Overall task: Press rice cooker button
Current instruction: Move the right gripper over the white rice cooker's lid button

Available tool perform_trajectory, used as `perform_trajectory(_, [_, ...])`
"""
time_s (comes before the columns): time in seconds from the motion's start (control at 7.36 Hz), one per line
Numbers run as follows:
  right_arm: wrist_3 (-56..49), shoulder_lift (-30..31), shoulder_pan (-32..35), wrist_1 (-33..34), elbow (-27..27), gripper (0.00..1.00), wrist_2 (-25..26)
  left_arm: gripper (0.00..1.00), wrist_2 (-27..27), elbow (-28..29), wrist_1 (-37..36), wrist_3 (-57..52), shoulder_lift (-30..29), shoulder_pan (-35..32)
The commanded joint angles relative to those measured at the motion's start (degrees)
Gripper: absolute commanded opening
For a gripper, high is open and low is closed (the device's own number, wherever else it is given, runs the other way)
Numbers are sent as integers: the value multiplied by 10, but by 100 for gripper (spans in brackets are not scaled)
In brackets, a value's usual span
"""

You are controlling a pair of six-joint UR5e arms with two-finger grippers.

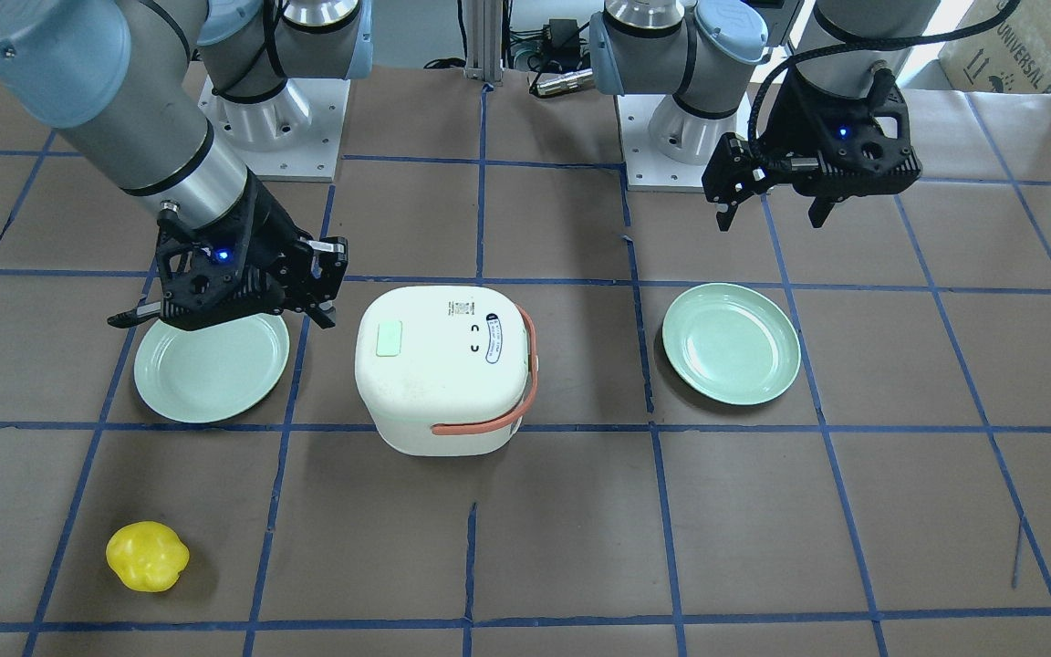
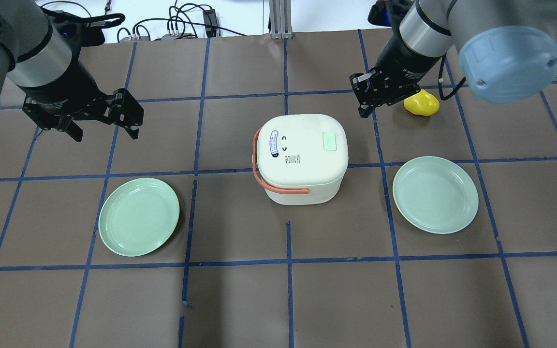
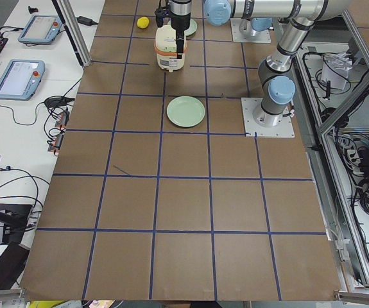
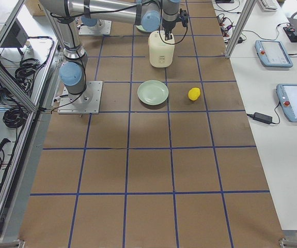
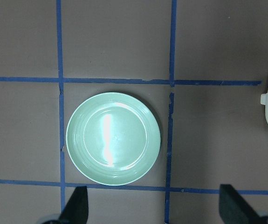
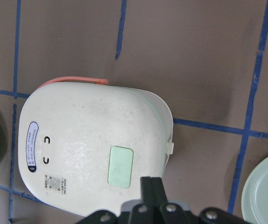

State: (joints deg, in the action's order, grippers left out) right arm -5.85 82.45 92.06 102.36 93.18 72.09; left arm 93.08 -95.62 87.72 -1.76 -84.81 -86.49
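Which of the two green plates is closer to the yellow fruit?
The plate on the robot's right, on the same side of the rice cooker as the yellow fruit. The other plate lies on the cooker's far side.

Cream cooker [image 2: 302, 164], green button [image 2: 329, 141]; yellow fruit [image 1: 147, 556], perhaps.

rice cooker [image 2: 300, 157]: white, squarish body with rounded corners, standing upright at the middle of the table [image 2: 240, 290], lid closed. button [image 2: 329, 141]: pale green rounded rectangle on the lid top, toward its right edge. salmon handle [image 2: 257, 174] folded down around the left and near sides. oval blue-rimmed label [image 2: 274, 143] on the lid's left part.
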Motion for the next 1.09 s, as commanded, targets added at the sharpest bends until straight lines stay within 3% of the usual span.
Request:
perform_trajectory(0.0, [0,-6,8,36,25,6,-24,100,0,0,0,0,0,0])
perform_trajectory(0.41, [1,-6,9,77,67,6,-56,100,0,0,0,0,0,0])
perform_trajectory(0.95, [3,-12,12,82,68,6,-57,100,0,0,0,0,1,0])
